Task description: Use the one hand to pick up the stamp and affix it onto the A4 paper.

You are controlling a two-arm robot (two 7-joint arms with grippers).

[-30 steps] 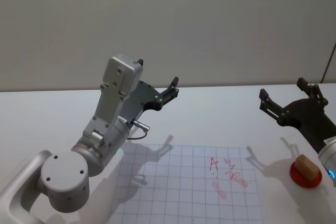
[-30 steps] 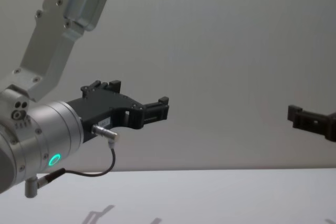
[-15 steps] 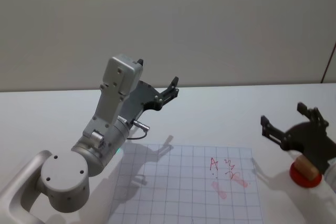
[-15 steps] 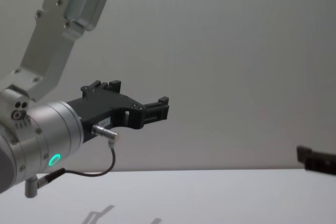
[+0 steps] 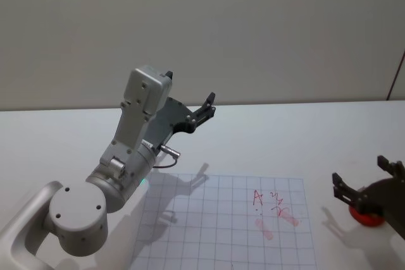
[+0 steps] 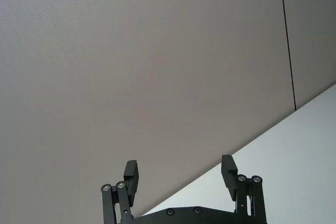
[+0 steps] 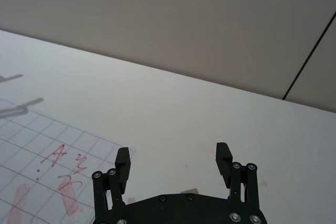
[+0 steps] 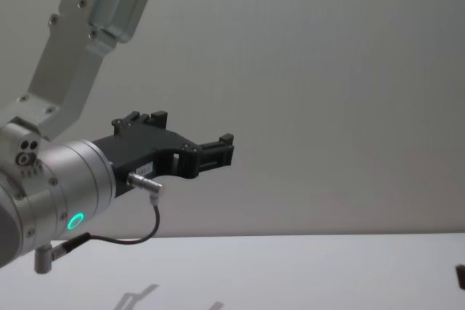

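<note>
White table (image 5: 285,137), red pad (image 5: 367,219) below right fingers (image 5: 342,191)

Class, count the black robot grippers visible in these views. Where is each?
2. The black left gripper hangs open above the left of the white table. The black right gripper, also open, is low at the right, by a red round pad.

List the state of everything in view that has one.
Left gripper: open, empty, raised above the table.
Right gripper: open, empty, low at the red pad.
Red pad: on the table, partly covered by the right gripper.
A4 paper: flat on the table, red marks on it.
</note>
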